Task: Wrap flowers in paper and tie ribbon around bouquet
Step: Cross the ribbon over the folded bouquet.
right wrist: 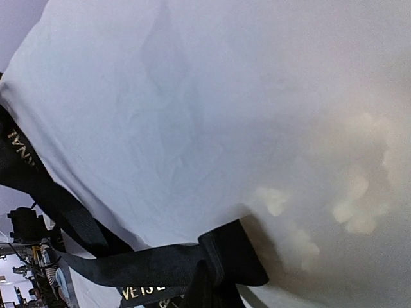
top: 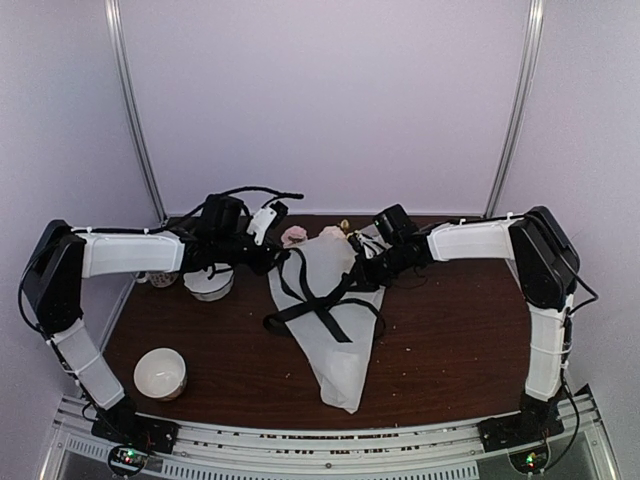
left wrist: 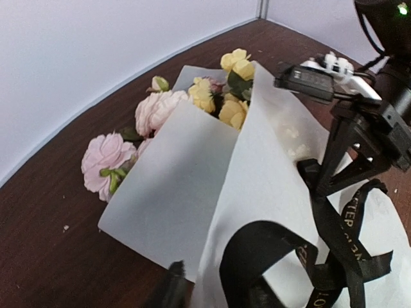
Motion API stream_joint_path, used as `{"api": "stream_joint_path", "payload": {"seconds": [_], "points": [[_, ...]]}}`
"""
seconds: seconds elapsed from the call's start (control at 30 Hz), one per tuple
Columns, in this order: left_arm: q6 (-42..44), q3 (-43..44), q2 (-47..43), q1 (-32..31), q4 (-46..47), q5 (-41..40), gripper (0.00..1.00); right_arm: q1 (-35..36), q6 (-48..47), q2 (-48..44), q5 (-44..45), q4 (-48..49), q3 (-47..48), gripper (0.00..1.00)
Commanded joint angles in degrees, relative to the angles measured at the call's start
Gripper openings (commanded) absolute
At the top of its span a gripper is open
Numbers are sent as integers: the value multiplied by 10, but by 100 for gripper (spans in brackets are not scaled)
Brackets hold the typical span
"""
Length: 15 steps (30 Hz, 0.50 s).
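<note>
Right gripper (left wrist: 313, 172) is clenched on the ribbon (top: 325, 310) (soft, floppy, slippy), best pinched near its loose ends. The left gripper (top: 277, 258), near the flowers (left wrist: 160, 109), is partly open. The bouquet (top: 345, 365) lies on the surface (top: 450, 340), light, its thin paper (left wrist: 173, 186) crumples easily.

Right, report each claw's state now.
Left claw: partly open.
Right claw: closed, pinching the black ribbon.

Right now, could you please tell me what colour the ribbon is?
The ribbon is black with pale lettering; left wrist view shows it best.
</note>
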Motion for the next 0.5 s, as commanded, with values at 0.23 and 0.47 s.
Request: {"api": "stream_joint_path", "payload": {"seconds": [0.23,0.47], "points": [[-49,-3,-42,33,-3,-180,73,-1,3,-46,15,-18,-8,0],[-68,-49,-65,35,51,-180,75,-7,15,-85,109,-54,-18,0]]}}
